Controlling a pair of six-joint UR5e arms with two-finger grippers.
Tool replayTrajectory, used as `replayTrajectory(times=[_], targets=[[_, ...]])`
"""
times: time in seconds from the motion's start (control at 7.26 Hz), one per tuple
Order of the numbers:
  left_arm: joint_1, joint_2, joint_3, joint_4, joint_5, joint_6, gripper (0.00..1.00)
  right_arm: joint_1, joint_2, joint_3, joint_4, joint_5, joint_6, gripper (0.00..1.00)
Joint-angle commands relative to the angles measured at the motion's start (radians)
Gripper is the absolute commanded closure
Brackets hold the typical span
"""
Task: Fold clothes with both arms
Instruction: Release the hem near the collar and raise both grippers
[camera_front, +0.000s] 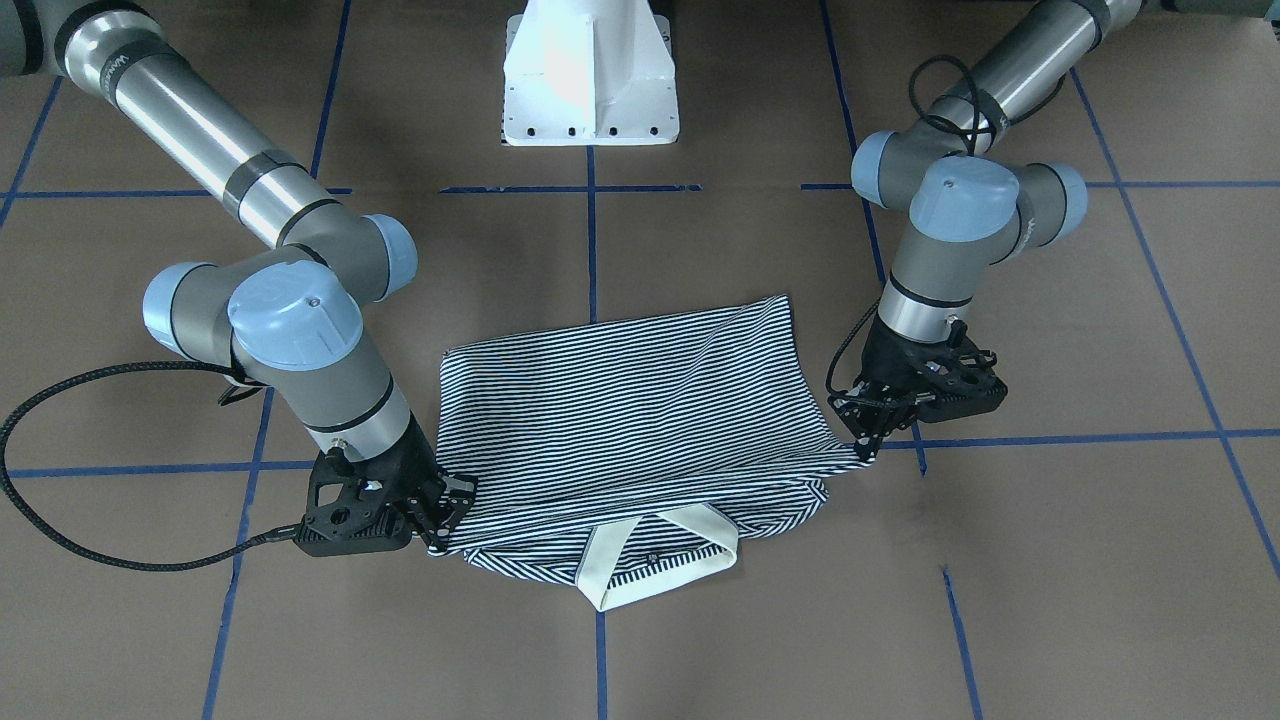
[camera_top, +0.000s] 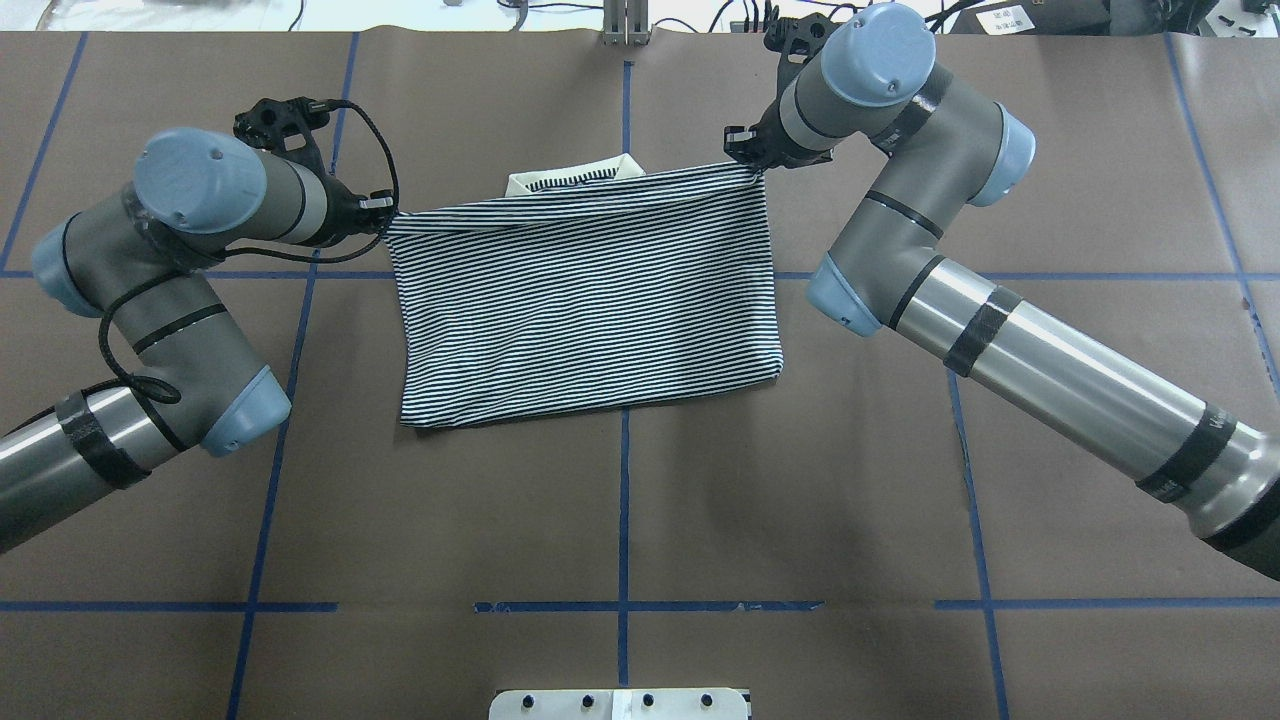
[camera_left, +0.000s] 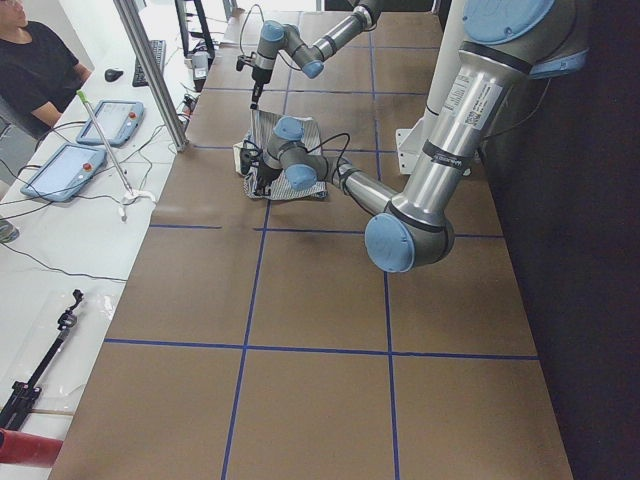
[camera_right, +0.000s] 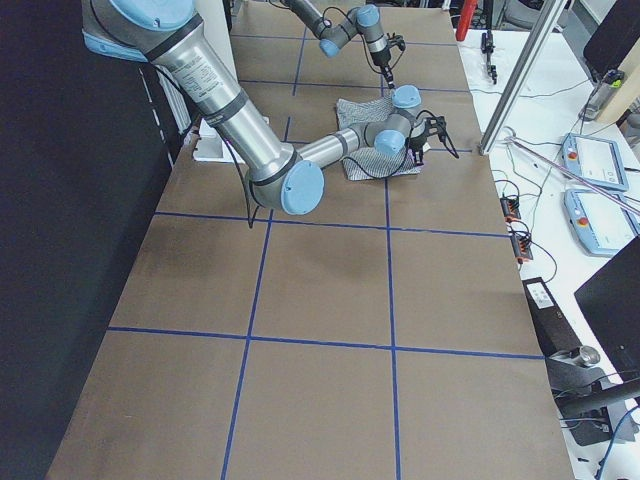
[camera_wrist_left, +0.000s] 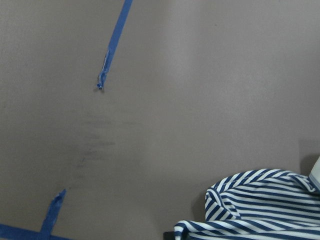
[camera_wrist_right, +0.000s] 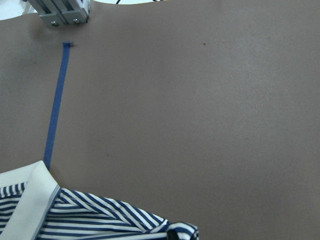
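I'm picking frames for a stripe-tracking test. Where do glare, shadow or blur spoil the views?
Front-facing view: the white pedestal is blown out, while the shirt has crisp stripes. Overhead: soft shadow beside the right arm. Side views: shirt tiny, a black band down one edge. Wrist views: evenly lit, stripes sharp.

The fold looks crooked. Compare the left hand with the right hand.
The right hand sits farther from the base than the left hand. The right hand is level with the collar of the shirt; the left hand lies short of it. Both pinch a shirt corner.
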Motion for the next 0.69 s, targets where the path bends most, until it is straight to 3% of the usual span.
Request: replayTrajectory(times=[0.0, 0.55], targets=[[-0.013, -0.015, 0.023, -0.003, 0.0, 0.004, 1.0, -0.008, -0.002, 0.0, 0.01, 0.0, 0.0, 1.0], [-0.006, -0.025, 0.035, -0.005, 0.0, -0.001, 1.0, -0.008, -0.003, 0.0, 0.039, -0.003, 0.0, 1.0]])
